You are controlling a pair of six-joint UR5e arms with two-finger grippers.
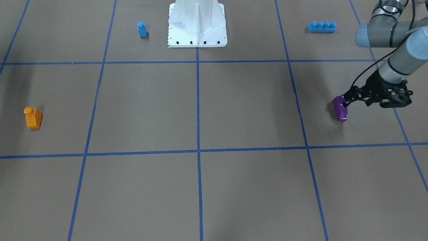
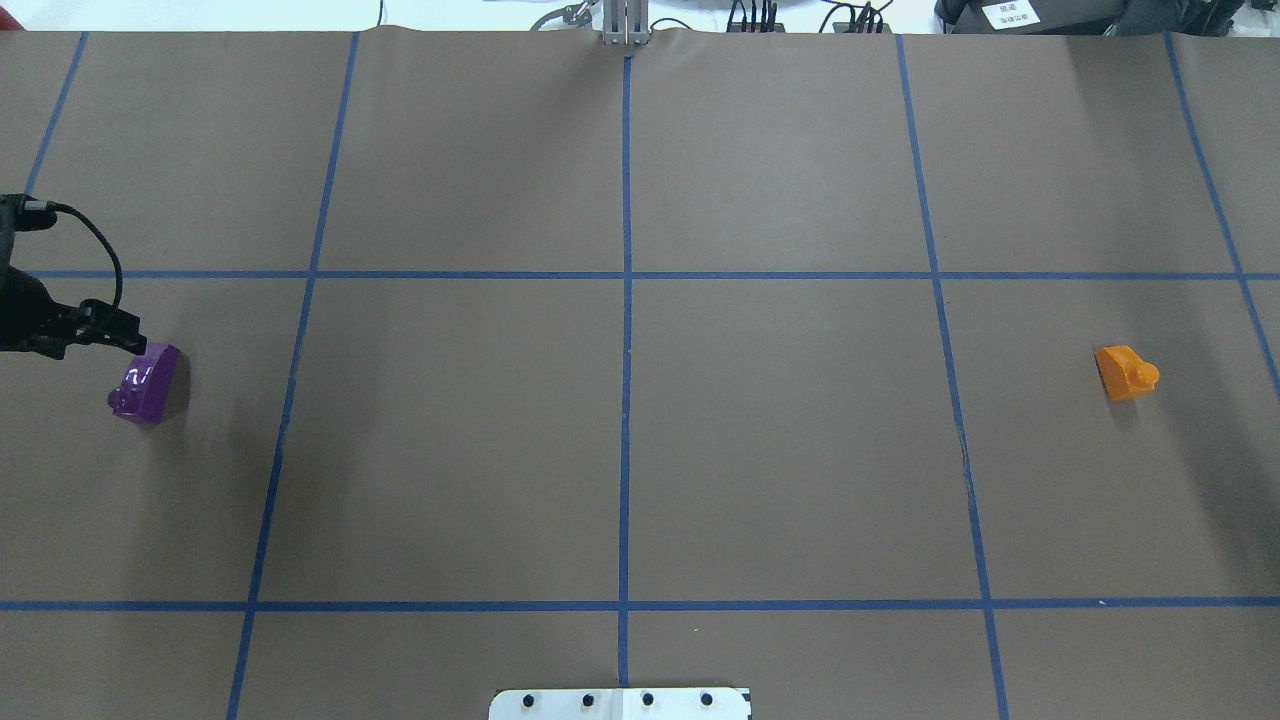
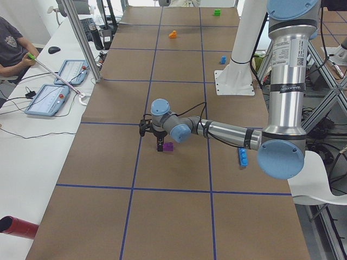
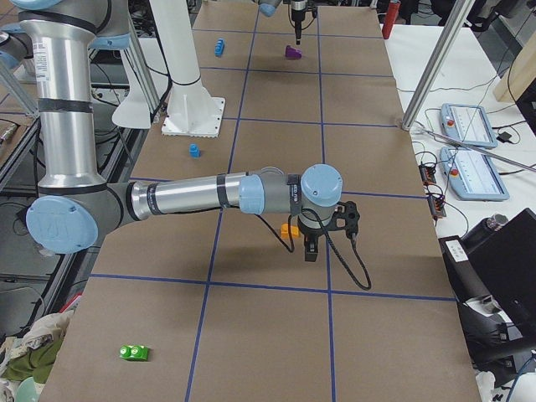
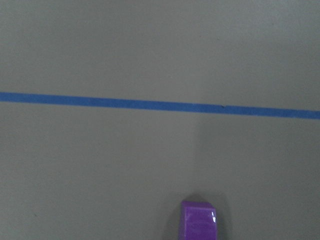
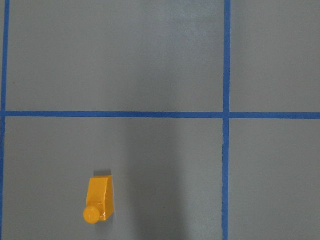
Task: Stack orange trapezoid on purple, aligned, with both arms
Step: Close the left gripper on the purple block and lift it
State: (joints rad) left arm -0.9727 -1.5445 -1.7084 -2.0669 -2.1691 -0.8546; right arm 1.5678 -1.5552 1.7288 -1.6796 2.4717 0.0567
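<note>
Orange trapezoid (image 2: pixel 1125 372): lies near the table's right edge, mid-depth. Judged light, rigid, glossy-slick plastic, best pinched across its flat parallel sides, clear of slope and stud. Purple brick (image 2: pixel 150 382): lies near the left edge, with the left gripper (image 2: pixel 128 335) open above the table close by, not touching it. Right gripper (image 4: pixel 311 249): near the orange trapezoid, jaws open.

The purple (image 1: pixel 340 112) and the orange trapezoid (image 1: pixel 33 117) are glossy plastic with bright highlights. The table (image 2: pixel 780 450) is covered in smooth, matt brown paper crossed by blue tape lines (image 2: pixel 625 400). The left arm (image 1: pixel 396 65) has silver metal tubes, grey housings and light-blue plastic caps. The left gripper (image 1: pixel 346 99) is matt black. The white base (image 1: pixel 197 23) looks like painted metal.
</note>
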